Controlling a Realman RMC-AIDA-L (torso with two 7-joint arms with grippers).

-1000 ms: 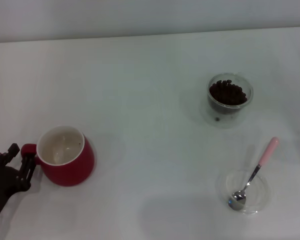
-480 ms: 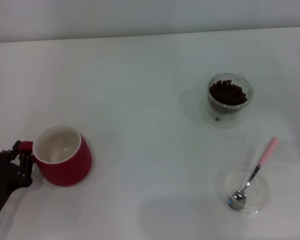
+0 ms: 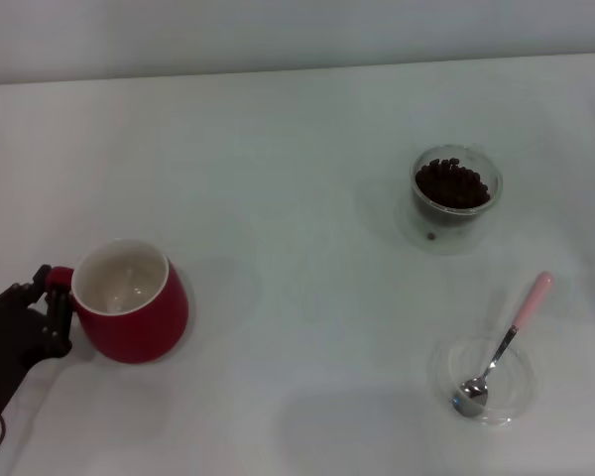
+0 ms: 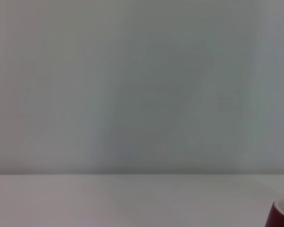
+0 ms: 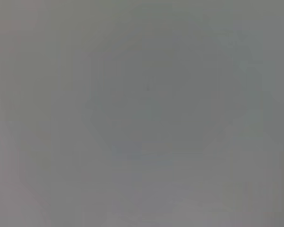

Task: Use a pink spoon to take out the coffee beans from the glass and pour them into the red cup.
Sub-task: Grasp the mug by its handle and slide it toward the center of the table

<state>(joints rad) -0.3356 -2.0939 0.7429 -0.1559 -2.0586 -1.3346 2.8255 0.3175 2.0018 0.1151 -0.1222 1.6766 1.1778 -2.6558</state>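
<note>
While the right gripper is out of every view, the left gripper [image 3: 52, 297] sits at the 8 o'clock edge of the head view, black fingers [image 3: 58, 309] clamped on the loop handle of the red cup [image 3: 131, 312].

Red cup: upright on the white table [image 3: 278, 178], at about 8 o'clock from frame centre. Handle points to 9 o'clock, toward the gripper. White inside, nothing identifiable in it.

The glass [image 3: 456, 194]: at about 2 o'clock from centre, upright, well apart from the red cup. The coffee beans [image 3: 453, 183] are heaped inside it. One dark speck shows low through the glass wall at its 7 o'clock side; can't tell whether it lies inside or just outside the glass.

The pink spoon [image 3: 500, 347]: at about 4 o'clock from centre, 6 o'clock of the glass and apart from it. Metal bowl rests in a shallow clear dish [image 3: 516, 389]; the pink handle sticks out over the dish rim toward 1 o'clock. No gripper near it.

Left wrist view: mostly blank wall above the table edge, with a sliver of the red cup [image 4: 281, 215] at the frame corner. The arm's own fingers don't show there.

Right wrist view: uniform grey, nothing resolvable.
</note>
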